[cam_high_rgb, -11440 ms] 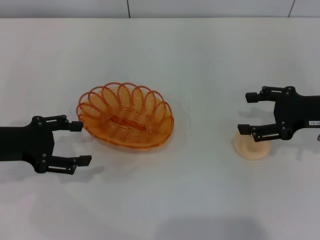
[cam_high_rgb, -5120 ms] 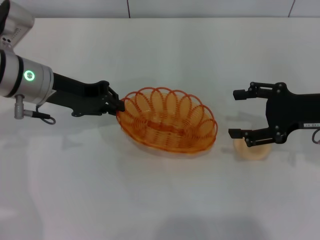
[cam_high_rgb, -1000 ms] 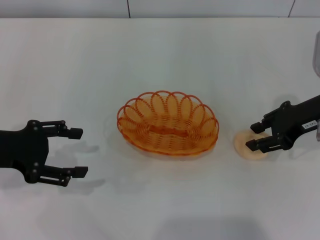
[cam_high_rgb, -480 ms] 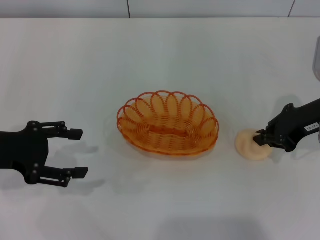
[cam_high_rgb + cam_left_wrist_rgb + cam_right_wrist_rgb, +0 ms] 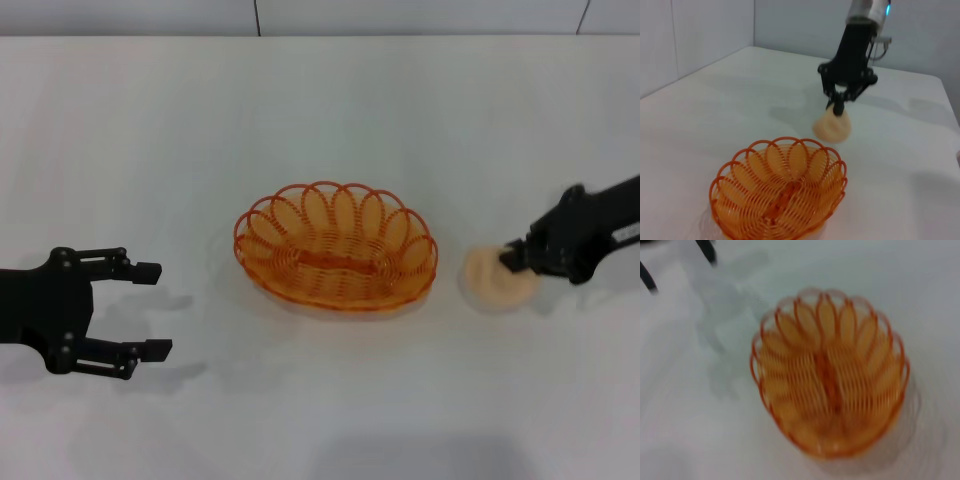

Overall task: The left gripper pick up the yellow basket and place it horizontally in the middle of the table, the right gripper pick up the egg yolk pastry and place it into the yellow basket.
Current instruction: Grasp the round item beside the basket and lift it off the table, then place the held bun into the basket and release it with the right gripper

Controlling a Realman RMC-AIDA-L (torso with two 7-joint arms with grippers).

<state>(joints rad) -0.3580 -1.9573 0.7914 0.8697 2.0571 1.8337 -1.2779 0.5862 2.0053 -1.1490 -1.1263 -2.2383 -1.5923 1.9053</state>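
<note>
The yellow basket (image 5: 335, 262) lies lengthwise and empty in the middle of the white table (image 5: 320, 100). It also shows in the left wrist view (image 5: 780, 192) and the right wrist view (image 5: 830, 390). My right gripper (image 5: 515, 258) is shut on the right edge of the egg yolk pastry (image 5: 492, 280), just right of the basket. In the left wrist view the right gripper (image 5: 839, 106) pinches the top of the pastry (image 5: 831, 127) from above, at or just above the table. My left gripper (image 5: 155, 309) is open and empty, well to the left of the basket.
A grey wall line runs along the table's far edge (image 5: 320, 36). The left gripper's fingers (image 5: 706, 250) show at the corner of the right wrist view, beyond the basket.
The right gripper has closed on the pastry and shifted it slightly toward the basket. Long before, the left gripper moved the basket to the middle and let go. The left arm barely moves.
</note>
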